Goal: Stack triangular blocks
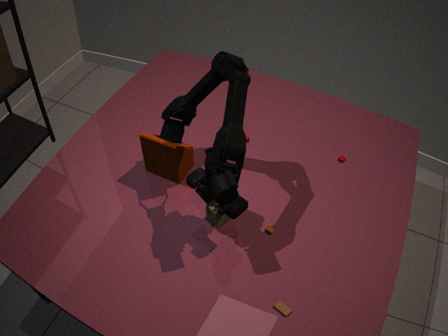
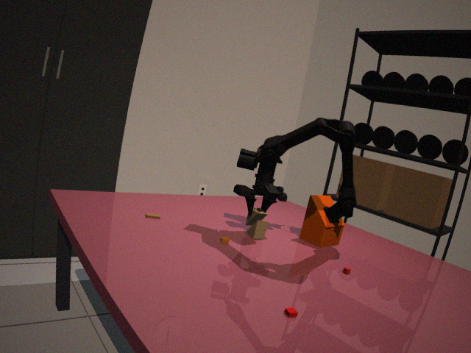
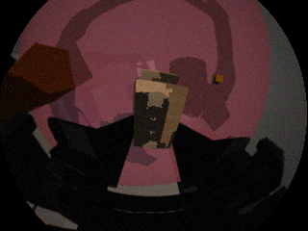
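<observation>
A tan triangular block [image 1: 213, 208] [image 2: 256, 216] [image 3: 153, 115] is held between the fingers of my gripper [image 2: 257, 213] [image 3: 153, 119], which is shut on it. The other triangular block [image 2: 260, 230] [image 3: 161, 76] rests on the table directly under the held one. In the exterior view the held block looks tilted and sits at the lower block's upper part, overlapping it in view. Whether their sloped faces touch, I cannot tell. In the wrist view the held block hides most of the lower block, with only a strip showing past its far end.
A large orange wedge-shaped object [image 1: 162, 159] [image 2: 319, 228] [image 3: 45, 67] stands beside the arm's base. A small orange block [image 1: 269, 229] [image 2: 224, 240] [image 3: 218, 78] lies near the triangular blocks. A flat tan piece [image 1: 282, 309] [image 2: 152, 215] and two red blocks [image 1: 341, 158] [image 2: 291, 312] [image 2: 346, 271] lie farther off.
</observation>
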Controlling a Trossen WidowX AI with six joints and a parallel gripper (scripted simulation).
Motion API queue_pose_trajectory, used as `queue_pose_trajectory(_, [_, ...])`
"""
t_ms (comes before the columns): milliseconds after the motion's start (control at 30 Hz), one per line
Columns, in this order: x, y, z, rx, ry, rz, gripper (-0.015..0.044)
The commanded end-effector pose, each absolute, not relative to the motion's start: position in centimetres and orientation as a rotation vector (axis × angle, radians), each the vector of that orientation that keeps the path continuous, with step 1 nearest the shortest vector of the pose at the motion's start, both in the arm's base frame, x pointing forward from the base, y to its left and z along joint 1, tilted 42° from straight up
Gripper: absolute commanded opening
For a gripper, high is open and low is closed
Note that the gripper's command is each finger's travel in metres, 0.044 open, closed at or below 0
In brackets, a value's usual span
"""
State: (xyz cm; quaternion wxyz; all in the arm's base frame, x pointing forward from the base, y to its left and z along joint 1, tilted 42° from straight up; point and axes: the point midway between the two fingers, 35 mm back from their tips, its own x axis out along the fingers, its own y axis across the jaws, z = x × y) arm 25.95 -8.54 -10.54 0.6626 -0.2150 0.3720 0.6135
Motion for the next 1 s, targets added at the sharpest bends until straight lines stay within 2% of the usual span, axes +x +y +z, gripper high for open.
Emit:
queue_pose_trajectory(0, [26.0,-8.6,-10.5,-0.478,0.842,1.377,0.0])
queue_pose_trajectory(967, [26.1,-7.5,-11.0,-0.477,0.841,1.375,0.0])
